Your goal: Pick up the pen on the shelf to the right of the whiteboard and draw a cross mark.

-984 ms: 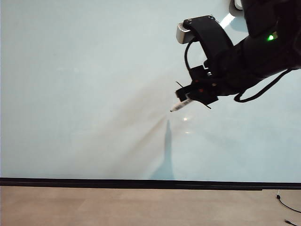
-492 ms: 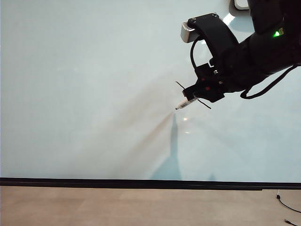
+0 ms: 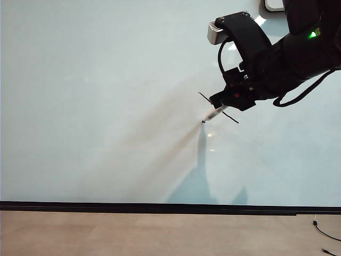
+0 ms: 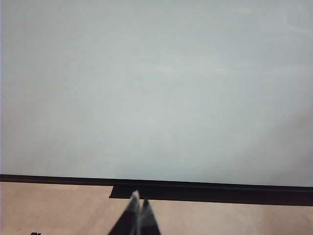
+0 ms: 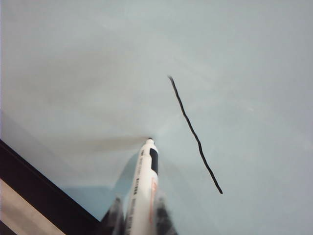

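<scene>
The whiteboard fills the exterior view. My right gripper is at its upper right, shut on the pen, a slim white marker. The pen's dark tip meets its own shadow on the board. One thin black stroke of the cross mark runs diagonally behind the gripper. In the right wrist view the pen sticks out between the fingers of my right gripper, with the stroke beside its tip. My left gripper is shut and empty, low in front of the whiteboard.
A black strip edges the board's lower side, with tan floor below. Black cable ends lie at the lower right. A black ledge sits under the board ahead of the left gripper. A white object shows at the top right.
My right gripper has moved right and slightly up with the pen. The pen's shadow has closed in until it meets the tip. The left gripper's earlier state is not shown.
</scene>
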Controlling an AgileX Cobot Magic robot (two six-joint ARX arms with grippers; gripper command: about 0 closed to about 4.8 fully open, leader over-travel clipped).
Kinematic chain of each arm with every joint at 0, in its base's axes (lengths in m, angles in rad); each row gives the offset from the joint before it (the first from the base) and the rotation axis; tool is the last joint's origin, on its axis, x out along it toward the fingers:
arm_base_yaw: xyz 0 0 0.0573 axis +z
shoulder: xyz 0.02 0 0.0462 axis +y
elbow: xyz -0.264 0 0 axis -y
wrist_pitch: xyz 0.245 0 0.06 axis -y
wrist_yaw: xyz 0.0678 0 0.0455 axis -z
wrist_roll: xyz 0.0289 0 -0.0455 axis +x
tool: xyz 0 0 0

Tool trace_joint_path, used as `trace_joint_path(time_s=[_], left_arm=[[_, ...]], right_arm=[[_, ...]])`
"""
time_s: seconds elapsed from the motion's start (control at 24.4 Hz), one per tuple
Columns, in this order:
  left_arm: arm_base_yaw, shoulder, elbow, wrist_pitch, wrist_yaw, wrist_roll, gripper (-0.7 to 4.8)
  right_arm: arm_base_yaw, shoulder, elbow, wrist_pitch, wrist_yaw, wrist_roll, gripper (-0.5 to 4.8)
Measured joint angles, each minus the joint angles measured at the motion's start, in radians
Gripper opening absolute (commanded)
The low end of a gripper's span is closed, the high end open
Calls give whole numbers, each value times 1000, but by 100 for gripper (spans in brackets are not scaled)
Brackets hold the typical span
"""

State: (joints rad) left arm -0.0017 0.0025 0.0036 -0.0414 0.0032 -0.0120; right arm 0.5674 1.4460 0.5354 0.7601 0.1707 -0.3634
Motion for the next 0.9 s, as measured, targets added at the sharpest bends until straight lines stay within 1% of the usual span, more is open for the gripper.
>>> trace_joint_path(time_s=[0.53,0.9], left_arm=[[0,0,0,0,0,0,-4],[0,0,0,0,0,0,-5]], right_arm=[[-4,-51,0,-11,-6,-25,-4],[-5,-93,4,-48,18,-43,-4]])
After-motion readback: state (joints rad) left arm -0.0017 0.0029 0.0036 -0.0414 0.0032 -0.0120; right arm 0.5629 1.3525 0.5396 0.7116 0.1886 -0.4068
